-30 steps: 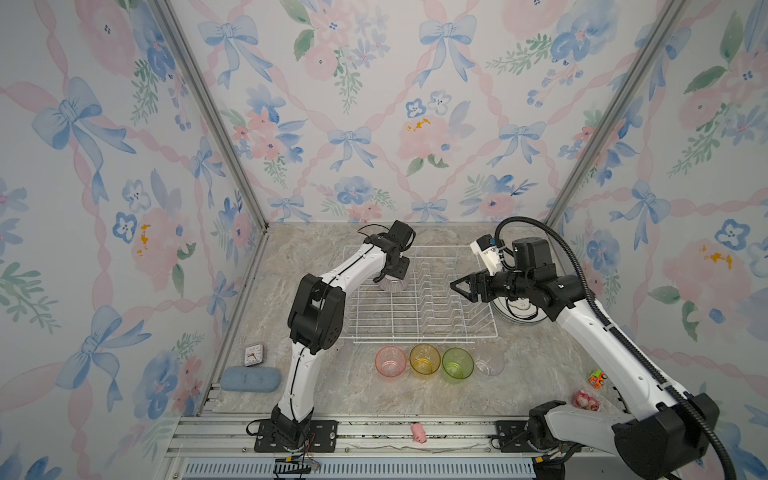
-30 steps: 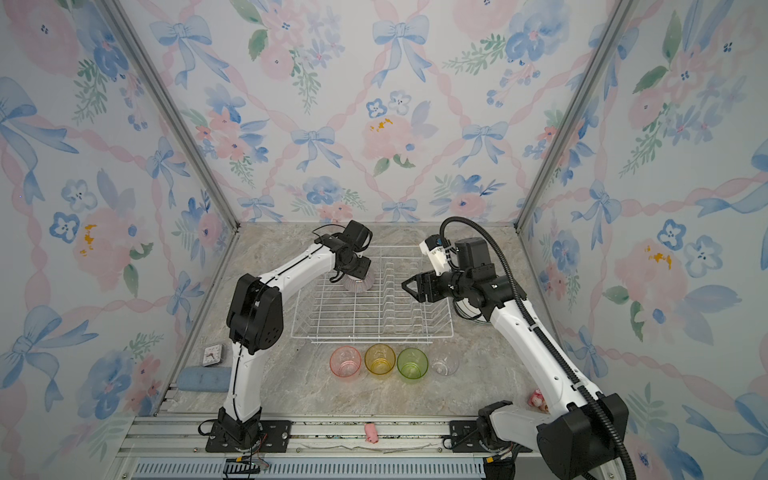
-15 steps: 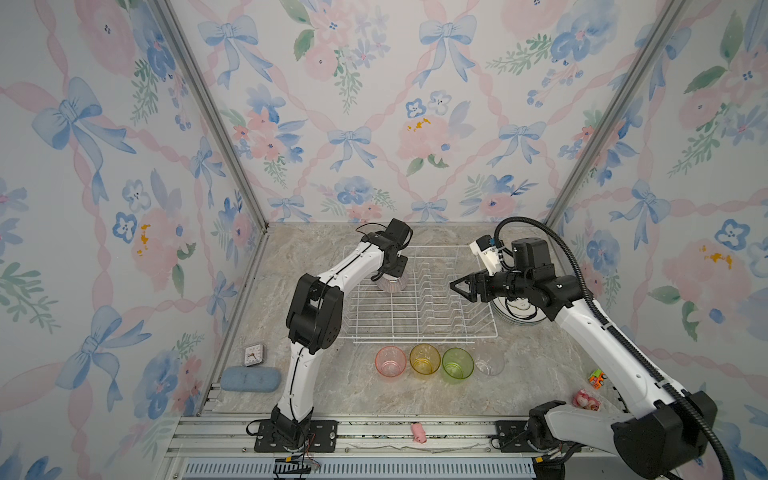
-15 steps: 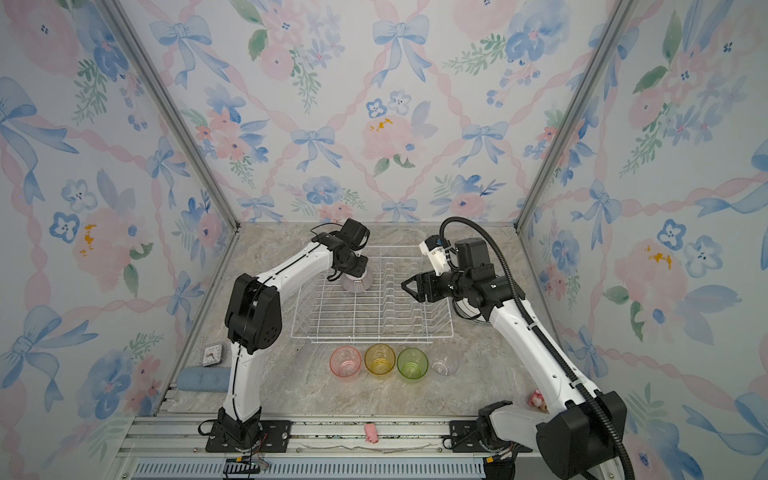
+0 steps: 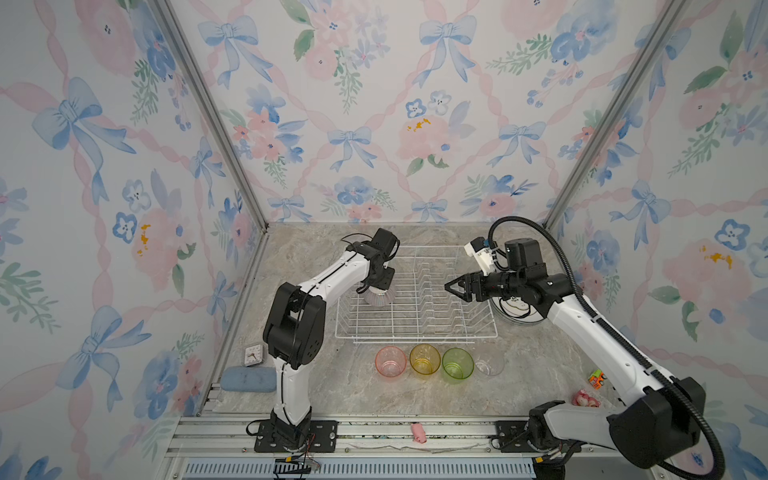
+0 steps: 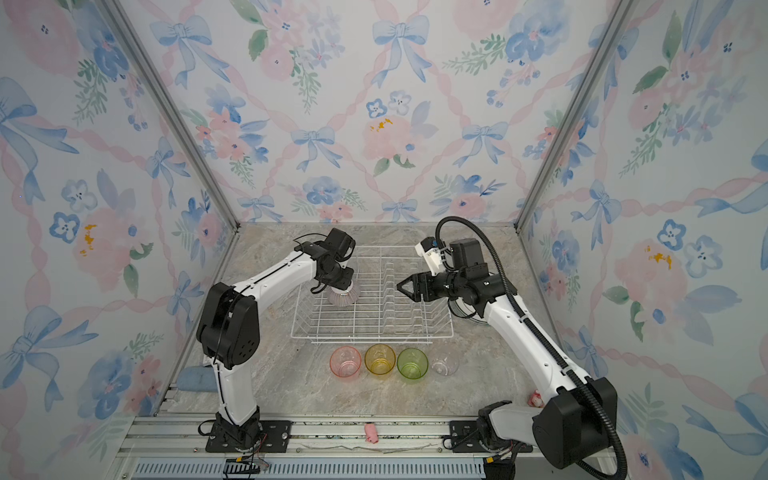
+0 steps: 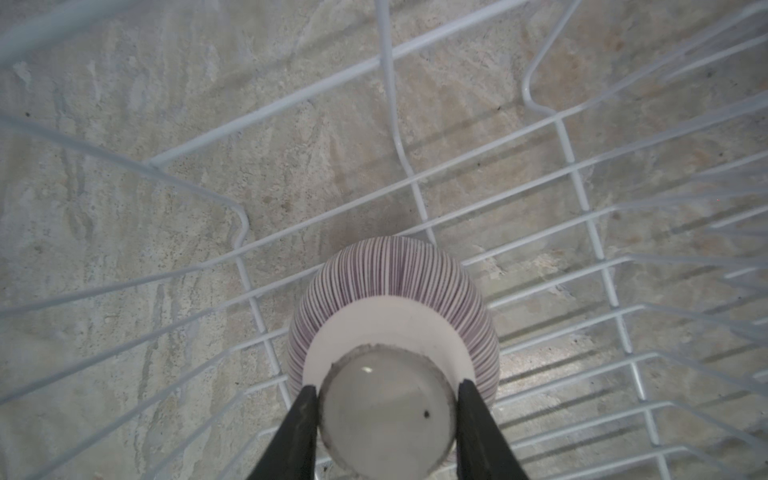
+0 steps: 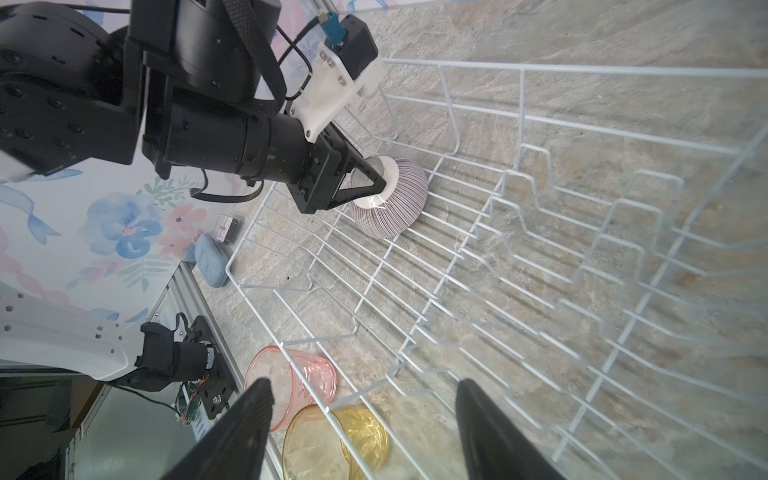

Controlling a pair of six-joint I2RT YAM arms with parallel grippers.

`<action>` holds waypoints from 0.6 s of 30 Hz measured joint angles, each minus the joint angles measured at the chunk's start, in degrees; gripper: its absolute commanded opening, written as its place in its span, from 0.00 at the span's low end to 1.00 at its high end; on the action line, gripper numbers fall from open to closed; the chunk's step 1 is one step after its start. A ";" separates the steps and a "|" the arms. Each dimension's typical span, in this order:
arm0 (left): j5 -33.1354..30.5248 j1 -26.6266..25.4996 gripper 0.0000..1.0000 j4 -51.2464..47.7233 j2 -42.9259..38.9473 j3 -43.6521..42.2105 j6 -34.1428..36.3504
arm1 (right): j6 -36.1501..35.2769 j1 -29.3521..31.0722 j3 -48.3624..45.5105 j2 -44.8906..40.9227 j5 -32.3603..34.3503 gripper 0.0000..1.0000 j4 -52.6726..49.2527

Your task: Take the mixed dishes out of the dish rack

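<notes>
The large white wire dish rack (image 5: 436, 316) stands nearly bare in both top views, its divider prongs holding nothing. The white dark-rimmed round plates (image 5: 511, 320) sit stacked on the marbled tabletop (image 5: 332, 386) just beside the rack's right end (the right arm hides part of the stack, so I cannot count them). In a row in front of the rack stand the pink translucent tumbler (image 5: 390, 361), yellow translucent tumbler (image 5: 424, 359), green translucent tumbler (image 5: 457, 365) and clear tumbler (image 5: 489, 363). I judge the task all but done. Only the pink-striped ribbed bowl (image 7: 395, 286) is left, upside down at the rack's far left end. The left gripper (image 7: 387, 386) pinches its white foot between both fingers, while the right gripper (image 5: 453, 287) hangs spread and empty over the rack's right half. A second ago the left jaws stood wider above the bowl and have since drawn in onto the foot. The wrist has eased slightly toward the rack's left front, and the bowl seems to have shifted with it, though I cannot tell whether it has left the wires. The right arm has barely moved.
</notes>
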 measured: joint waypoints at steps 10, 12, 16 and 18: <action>-0.28 -1.38 0.38 0.00 -5.86 -7.39 -1.81 | 2.97 7.93 0.61 12.39 -0.09 0.72 3.41; -0.52 -1.44 0.42 -0.04 -6.86 -8.59 -1.99 | 3.98 8.55 0.92 14.49 -0.11 0.72 4.26; -1.05 -1.79 0.56 -0.74 -8.15 -10.21 -2.73 | 5.31 9.49 2.54 17.97 -0.09 0.72 5.66; -1.20 -1.95 0.59 -1.49 -8.24 -10.71 -3.15 | 5.75 9.97 3.30 19.12 -0.09 0.72 6.27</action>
